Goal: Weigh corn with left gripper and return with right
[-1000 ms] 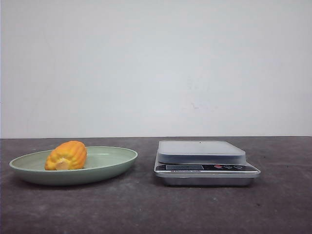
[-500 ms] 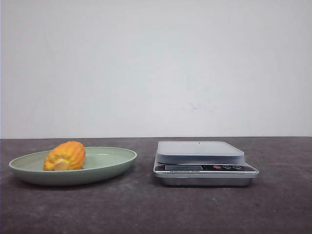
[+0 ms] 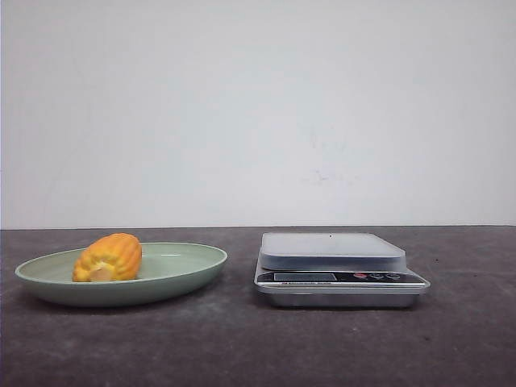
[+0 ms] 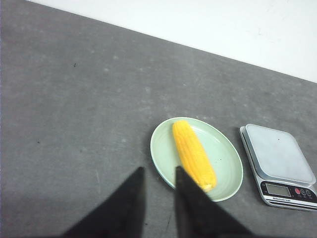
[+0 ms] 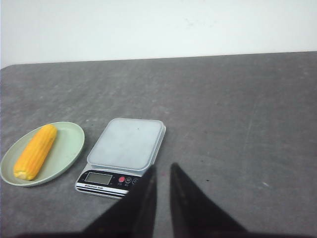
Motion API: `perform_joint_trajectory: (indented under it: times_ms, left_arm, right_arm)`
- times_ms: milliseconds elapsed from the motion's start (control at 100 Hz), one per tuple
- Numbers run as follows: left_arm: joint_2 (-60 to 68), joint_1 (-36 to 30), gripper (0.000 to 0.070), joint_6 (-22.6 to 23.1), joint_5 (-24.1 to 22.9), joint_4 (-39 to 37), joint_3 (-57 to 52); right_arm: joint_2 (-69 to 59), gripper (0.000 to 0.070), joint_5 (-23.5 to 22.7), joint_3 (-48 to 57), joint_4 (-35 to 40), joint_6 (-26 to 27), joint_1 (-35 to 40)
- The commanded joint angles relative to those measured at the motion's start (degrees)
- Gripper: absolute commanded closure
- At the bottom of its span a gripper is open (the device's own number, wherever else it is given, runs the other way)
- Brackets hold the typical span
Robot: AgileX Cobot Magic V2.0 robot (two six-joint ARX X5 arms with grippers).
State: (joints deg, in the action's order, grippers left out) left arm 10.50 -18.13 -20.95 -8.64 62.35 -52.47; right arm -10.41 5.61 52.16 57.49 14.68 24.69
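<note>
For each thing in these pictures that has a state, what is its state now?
corn: lying in the plate, not gripped
plate: on the table, holding the corn
scale: platform bare, beside the plate; display unreadable
left gripper: above the table, holding nothing, narrow gap between its fingers
right gripper: above the table, holding nothing, narrow gap between its fingers

Green plate [image 3: 193, 270] beside scale [image 3: 339, 266]
</note>
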Motion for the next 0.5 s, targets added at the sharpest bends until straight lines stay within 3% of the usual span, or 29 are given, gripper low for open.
perform_joint_trajectory:
  times_ms: [0,490]
  left_arm:
    - [0.31,-0.11,0.069,0.96,0.17,-0.61,-0.57]
    - [0.28,-0.11,0.0683,0.81,0.13,-0.61,-0.61]
  right_arm:
    - [0.07,0.0691,-0.22,0.5,-0.92,-0.39,0.2]
    - [0.07,0.0691,-0.68,0.55,-1.92,1.4,0.2]
